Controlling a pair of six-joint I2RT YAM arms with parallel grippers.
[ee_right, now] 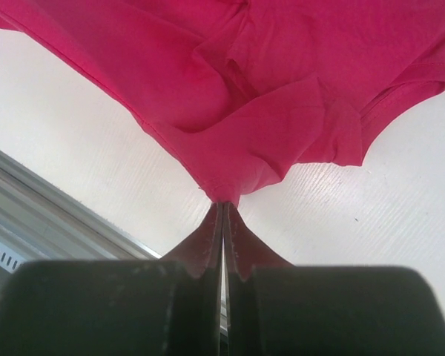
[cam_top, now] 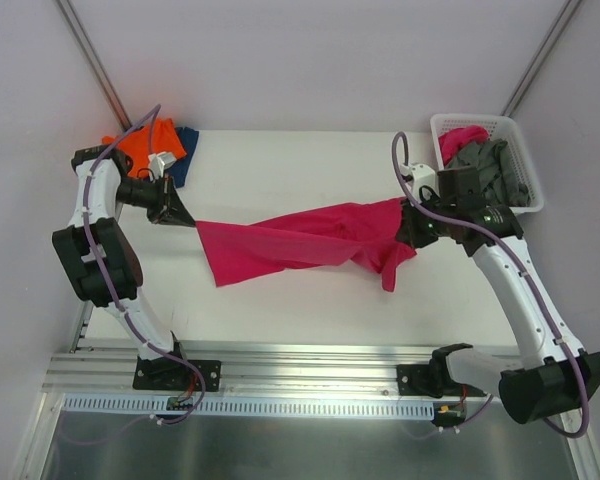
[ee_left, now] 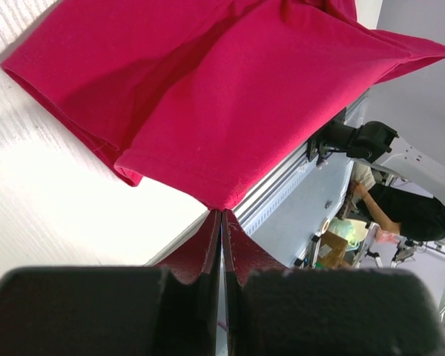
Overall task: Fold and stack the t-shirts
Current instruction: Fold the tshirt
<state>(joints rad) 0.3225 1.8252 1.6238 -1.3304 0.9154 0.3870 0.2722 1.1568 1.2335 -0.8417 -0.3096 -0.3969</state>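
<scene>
My left claw [cam_top: 188, 218] at 9 o'clock and right claw [cam_top: 408, 226] at 3 both pinch edges of the big magenta-pink cloth t-shirt [cam_top: 300, 240] sagging mid white counter [cam_top: 310, 165]; it's floppy and light, so I'd say grab corners.

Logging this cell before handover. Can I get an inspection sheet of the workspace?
Surface: white table, partly under cloth.
Job's things: magenta t-shirt stretched between both grippers; orange t-shirt and dark blue t-shirt heaped far left; grey t-shirt in the basket.
Clutter: white lattice basket, far right corner, also holding pink cloth.
Grippers: left gripper and right gripper shut on the magenta t-shirt.
Cables: purple cable along the left arm, another along the right.
Surroundings: grey walls; person beyond the table, left wrist view.
</scene>
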